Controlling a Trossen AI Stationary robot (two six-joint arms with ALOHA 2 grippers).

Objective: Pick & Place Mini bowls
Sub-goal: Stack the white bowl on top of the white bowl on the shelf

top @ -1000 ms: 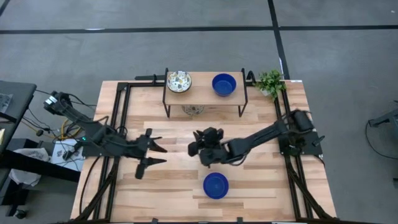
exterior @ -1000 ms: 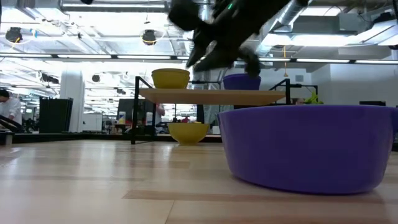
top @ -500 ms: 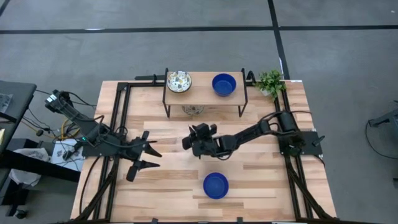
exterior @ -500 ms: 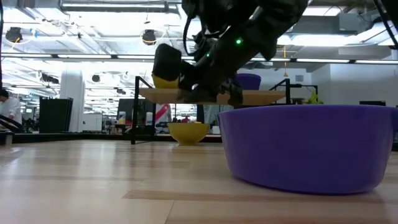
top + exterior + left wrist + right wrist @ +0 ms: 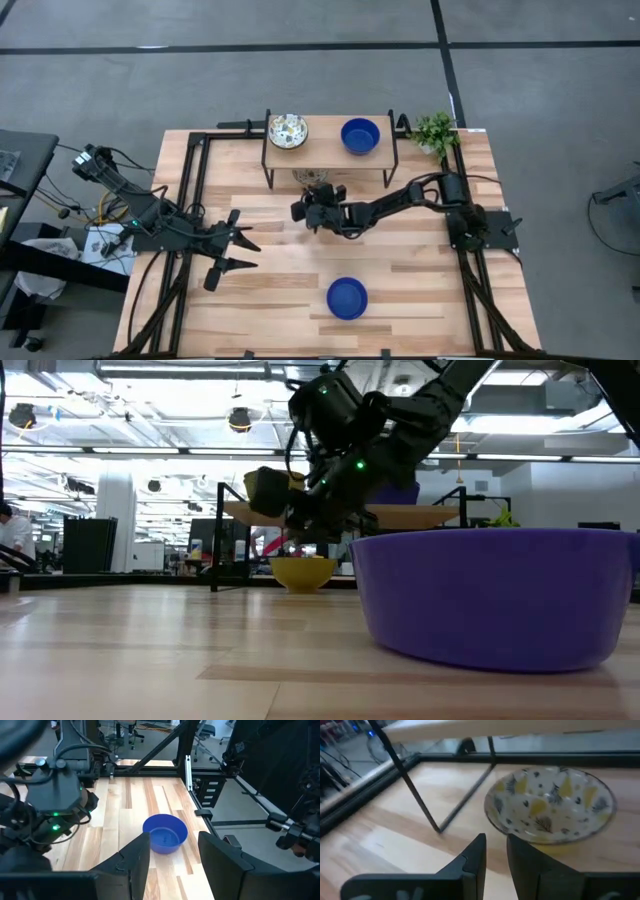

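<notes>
Wooden table (image 5: 270, 290), right gripper (image 5: 312, 207) reaching under shelf (image 5: 330, 152) toward patterned bowl (image 5: 551, 802)

**Four cameras, one table**

High view looks straight down, taking in the whole table (image 5: 270, 290) and both arms. Low view sits at table-top height, so close that the blue bowl (image 5: 495, 595) fills its foreground; that same blue bowl (image 5: 165, 833) lies ahead of the left gripper (image 5: 170, 855) in its wrist view. Right wrist view peers past the right gripper (image 5: 495, 852) under the shelf (image 5: 520, 726), close on the patterned bowl (image 5: 550, 802), also visible under the shelf in the low view.
</notes>
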